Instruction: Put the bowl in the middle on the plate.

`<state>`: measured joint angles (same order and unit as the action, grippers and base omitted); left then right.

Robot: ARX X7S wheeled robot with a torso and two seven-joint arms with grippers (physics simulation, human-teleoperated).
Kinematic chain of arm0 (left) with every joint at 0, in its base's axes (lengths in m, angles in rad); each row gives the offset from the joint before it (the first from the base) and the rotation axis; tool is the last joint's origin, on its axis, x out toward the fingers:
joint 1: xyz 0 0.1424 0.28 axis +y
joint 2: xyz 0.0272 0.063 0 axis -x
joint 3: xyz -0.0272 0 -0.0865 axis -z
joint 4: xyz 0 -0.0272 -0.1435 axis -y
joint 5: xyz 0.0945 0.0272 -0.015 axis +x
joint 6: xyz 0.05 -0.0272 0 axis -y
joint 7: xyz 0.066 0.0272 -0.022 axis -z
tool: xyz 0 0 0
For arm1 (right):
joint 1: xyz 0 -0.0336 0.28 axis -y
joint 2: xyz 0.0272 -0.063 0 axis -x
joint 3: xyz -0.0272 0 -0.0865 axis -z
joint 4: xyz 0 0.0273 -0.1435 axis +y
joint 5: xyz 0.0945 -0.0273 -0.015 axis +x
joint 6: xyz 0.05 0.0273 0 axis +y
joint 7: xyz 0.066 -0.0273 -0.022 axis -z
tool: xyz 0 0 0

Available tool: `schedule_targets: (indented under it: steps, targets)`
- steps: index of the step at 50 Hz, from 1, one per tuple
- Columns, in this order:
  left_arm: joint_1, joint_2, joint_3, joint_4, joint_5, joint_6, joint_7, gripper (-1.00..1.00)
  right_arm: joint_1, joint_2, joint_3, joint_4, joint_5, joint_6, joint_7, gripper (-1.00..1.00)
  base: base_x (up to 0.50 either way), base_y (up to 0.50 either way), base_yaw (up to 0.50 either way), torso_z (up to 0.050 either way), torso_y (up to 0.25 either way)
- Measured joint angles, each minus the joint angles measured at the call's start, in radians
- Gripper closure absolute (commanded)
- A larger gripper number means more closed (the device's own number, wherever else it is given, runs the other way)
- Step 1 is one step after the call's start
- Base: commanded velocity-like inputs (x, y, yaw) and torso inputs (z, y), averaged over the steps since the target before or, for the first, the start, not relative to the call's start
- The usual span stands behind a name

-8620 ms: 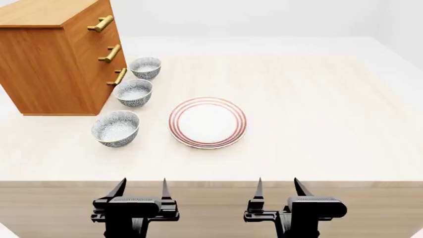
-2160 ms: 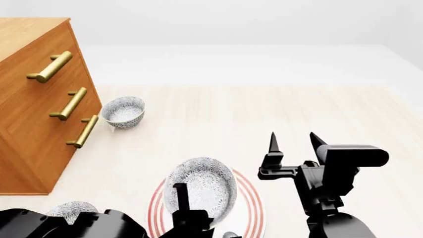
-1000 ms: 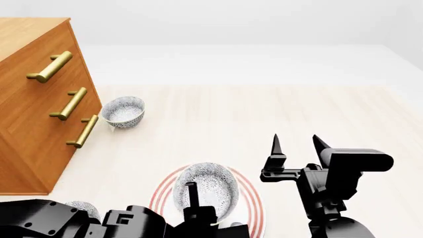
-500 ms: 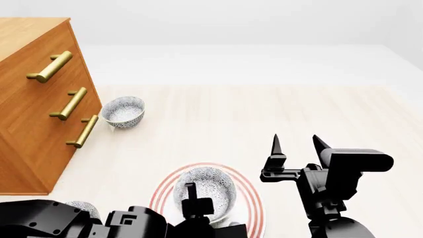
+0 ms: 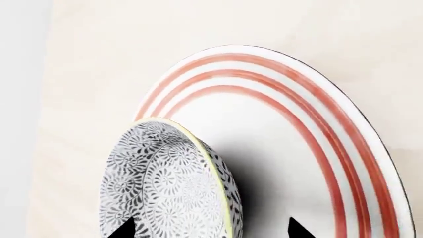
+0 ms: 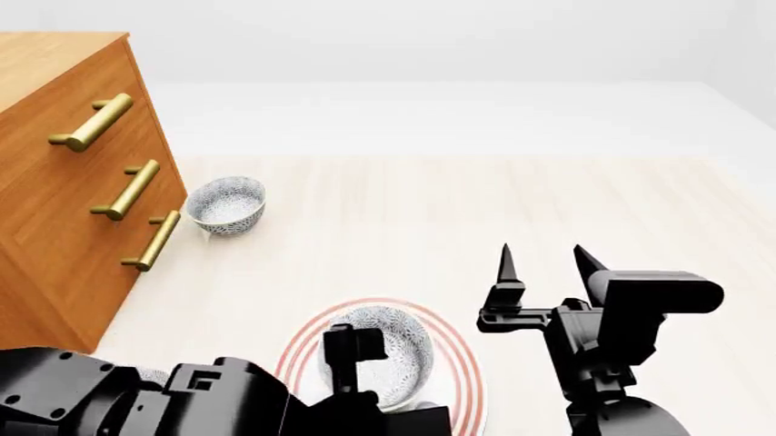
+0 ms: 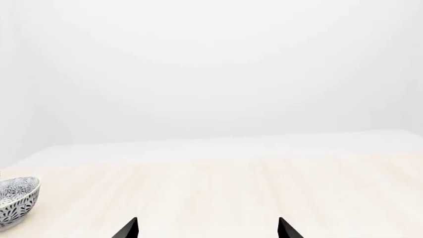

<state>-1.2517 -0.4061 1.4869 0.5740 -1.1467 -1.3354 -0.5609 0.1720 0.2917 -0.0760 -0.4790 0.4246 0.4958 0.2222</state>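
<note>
On the plate [image 6: 461, 363], near edge of the surface [image 6: 510, 209]: bowl [image 6: 382, 350] has come down and now rests there. My left tool [image 5: 208, 229] fingers stand apart around its wall; placement looks complete, retreat next.

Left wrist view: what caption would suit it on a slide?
Speckled bowl resting on the red-ringed plate, jaws spread around its rim.

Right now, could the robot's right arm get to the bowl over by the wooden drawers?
Probably yes. The right gripper is open and holds nothing, and only bare table lies between it and that far bowl. It looks like a long sideways stretch, though.
</note>
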Motion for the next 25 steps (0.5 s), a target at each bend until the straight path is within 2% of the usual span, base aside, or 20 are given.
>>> schedule_targets:
  steps: [8, 17, 21, 25]
  targets:
    - [-0.054, -0.029, -0.078, 0.070, -0.162, -0.045, -0.060, -1.00, 0.001, 0.001, -0.004, 0.001, 0.002, -0.004, 0.001, -1.00, 0.00, 0.00, 0.00, 0.000, 0.000]
    - [-0.101, -0.064, -0.131, 0.120, -0.261, -0.054, -0.080, -1.00, 0.000, 0.003, -0.008, -0.003, 0.004, -0.004, 0.006, -1.00, 0.00, 0.00, 0.00, 0.000, 0.000]
    - [-0.125, -0.088, -0.162, 0.138, -0.294, -0.041, -0.058, -1.00, 0.000, 0.004, -0.009, -0.003, 0.005, -0.005, 0.007, -1.00, 0.00, 0.00, 0.00, 0.000, 0.000]
    - [-0.148, -0.129, -0.216, 0.151, -0.317, 0.003, 0.014, -1.00, 0.000, 0.005, -0.011, -0.002, 0.006, -0.006, 0.008, -1.00, 0.00, 0.00, 0.00, 0.000, 0.000]
